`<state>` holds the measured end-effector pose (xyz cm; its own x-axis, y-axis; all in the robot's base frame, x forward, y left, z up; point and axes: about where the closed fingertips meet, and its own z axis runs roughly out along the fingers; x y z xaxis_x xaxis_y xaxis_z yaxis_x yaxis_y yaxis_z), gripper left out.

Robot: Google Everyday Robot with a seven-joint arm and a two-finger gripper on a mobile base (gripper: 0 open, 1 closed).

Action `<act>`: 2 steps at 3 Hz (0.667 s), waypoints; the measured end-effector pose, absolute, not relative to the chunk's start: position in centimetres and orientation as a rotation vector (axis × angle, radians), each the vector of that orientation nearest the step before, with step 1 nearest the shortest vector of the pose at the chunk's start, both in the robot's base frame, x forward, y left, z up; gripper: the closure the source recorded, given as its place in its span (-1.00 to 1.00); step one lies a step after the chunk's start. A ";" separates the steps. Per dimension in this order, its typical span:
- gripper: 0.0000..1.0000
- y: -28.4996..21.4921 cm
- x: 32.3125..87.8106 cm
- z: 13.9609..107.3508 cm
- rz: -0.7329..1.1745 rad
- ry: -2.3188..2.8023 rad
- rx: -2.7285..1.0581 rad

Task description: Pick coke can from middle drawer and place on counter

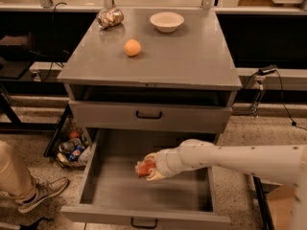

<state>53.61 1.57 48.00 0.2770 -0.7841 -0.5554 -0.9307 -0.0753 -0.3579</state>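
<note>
The coke can [144, 168] is red and sits between the pale fingers of my gripper [148, 169]. The gripper is shut on it and holds it inside the open middle drawer [90, 176], a little above the tray floor near the middle. The white arm reaches in from the right. The drawer is pulled far out, with its small black handle [144, 222] at the front. The grey counter [192, 56] lies above, at the top of the cabinet.
On the counter are an orange [132, 47], a white bowl [166, 21] and a shiny mottled can [110, 18]. A closed drawer front [148, 115] sits above the open one. A basket of items [72, 147] and a person's shoe [41, 193] are at the left.
</note>
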 end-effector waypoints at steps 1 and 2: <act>1.00 -6.8 53.1 55.9 0.180 1.577 -1.843; 1.00 -6.8 53.1 55.9 0.180 1.577 -1.844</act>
